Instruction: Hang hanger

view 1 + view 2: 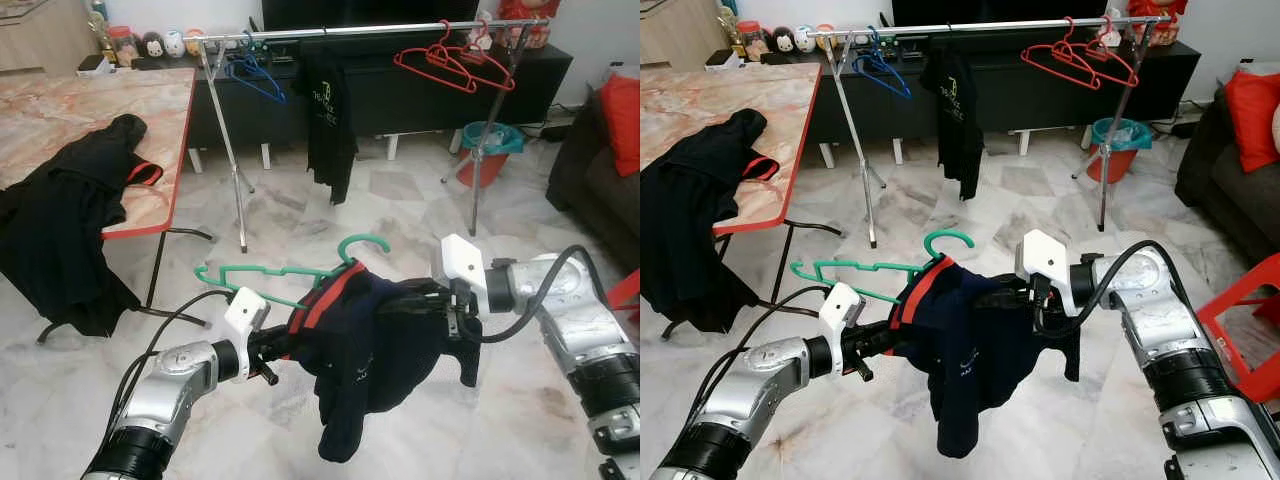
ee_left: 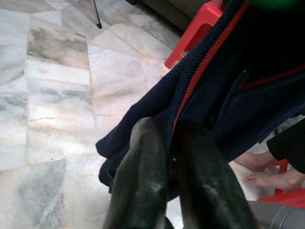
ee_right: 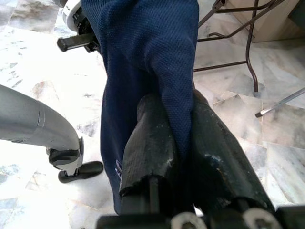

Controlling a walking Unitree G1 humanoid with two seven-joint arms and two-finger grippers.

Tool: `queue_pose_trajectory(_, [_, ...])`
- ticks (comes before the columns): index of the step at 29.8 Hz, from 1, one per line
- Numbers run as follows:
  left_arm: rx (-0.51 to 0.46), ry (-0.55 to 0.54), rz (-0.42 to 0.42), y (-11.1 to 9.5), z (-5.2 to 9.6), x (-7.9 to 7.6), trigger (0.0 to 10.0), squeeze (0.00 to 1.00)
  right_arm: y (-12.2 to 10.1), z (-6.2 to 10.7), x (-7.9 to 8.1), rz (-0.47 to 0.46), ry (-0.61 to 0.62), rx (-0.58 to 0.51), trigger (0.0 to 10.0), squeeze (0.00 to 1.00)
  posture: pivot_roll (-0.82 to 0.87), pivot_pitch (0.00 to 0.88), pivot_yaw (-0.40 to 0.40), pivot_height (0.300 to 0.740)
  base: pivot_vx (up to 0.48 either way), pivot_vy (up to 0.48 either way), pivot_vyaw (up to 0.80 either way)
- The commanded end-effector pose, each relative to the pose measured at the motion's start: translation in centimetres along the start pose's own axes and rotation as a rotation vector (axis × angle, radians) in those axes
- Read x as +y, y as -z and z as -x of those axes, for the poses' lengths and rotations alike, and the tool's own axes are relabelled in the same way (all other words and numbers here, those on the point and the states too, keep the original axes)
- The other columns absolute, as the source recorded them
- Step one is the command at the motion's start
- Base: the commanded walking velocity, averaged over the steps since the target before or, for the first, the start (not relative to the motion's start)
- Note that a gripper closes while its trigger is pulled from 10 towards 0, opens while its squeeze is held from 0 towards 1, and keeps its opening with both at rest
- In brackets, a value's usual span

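We hold the shirt (image 1: pixel 965 350) between both grippers, mid-air before the rack (image 1: pixel 970 27). The left gripper (image 2: pixel 167 157) pinches the collar; the right gripper (image 3: pixel 178 138) pinches a fold. The cloth is soft and sags. The hanger (image 1: pixel 875 268) is light and stiff; grip near its hook.

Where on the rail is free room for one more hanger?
The rail is bare between the hung black shirt and the red hangers. It is crowded near the blue hangers. Both grippers, left and right, grip the navy shirt.
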State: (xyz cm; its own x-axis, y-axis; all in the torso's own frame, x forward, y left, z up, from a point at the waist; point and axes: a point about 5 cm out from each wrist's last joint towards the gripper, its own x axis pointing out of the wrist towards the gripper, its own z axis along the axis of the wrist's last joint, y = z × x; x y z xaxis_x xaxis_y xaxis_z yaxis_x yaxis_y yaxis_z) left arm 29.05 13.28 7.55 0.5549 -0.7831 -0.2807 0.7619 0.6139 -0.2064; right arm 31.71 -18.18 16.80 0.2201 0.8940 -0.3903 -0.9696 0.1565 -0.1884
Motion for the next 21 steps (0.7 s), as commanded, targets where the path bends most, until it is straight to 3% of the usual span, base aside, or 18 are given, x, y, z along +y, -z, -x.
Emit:
queue_pose_trajectory(1, [-0.018, 0.0, -0.013, -0.4, 0.2, 0.0, 0.0, 0.0, -0.6, -0.2, 0.1, 0.023, -0.014, -0.01, 10.0, 0.0, 0.01, 0.033, -0.003, 0.74, 0.0, 0.0, 0.0])
queue_pose_trajectory(11, [-0.02, 0.0, -0.006, -0.3, 0.3, 0.1, 0.0, 0.0, -0.5, -0.3, 0.2, 0.023, -0.018, -0.009, 10.0, 0.0, 0.01, 0.033, -0.003, 0.74, 0.0, 0.0, 0.0])
queue_pose_trajectory(17, [0.07, -0.124, -0.006, 1.5, 0.9, 1.4, 0.0, 0.0, -1.1, 0.2, 0.7, 0.009, -0.075, -0.074, 10.0, 0.0, 0.02, 0.031, -0.003, 0.74, 0.0, 0.0, 0.0])
queue_pose_trajectory(21, [0.155, -0.277, -0.016, 2.8, 1.7, 2.9, 0.0, 0.0, -0.5, 1.1, 1.9, -0.001, -0.158, -0.052, 10.0, 0.0, 0.02, 0.03, -0.004, 0.74, 0.0, 0.0, 0.0])
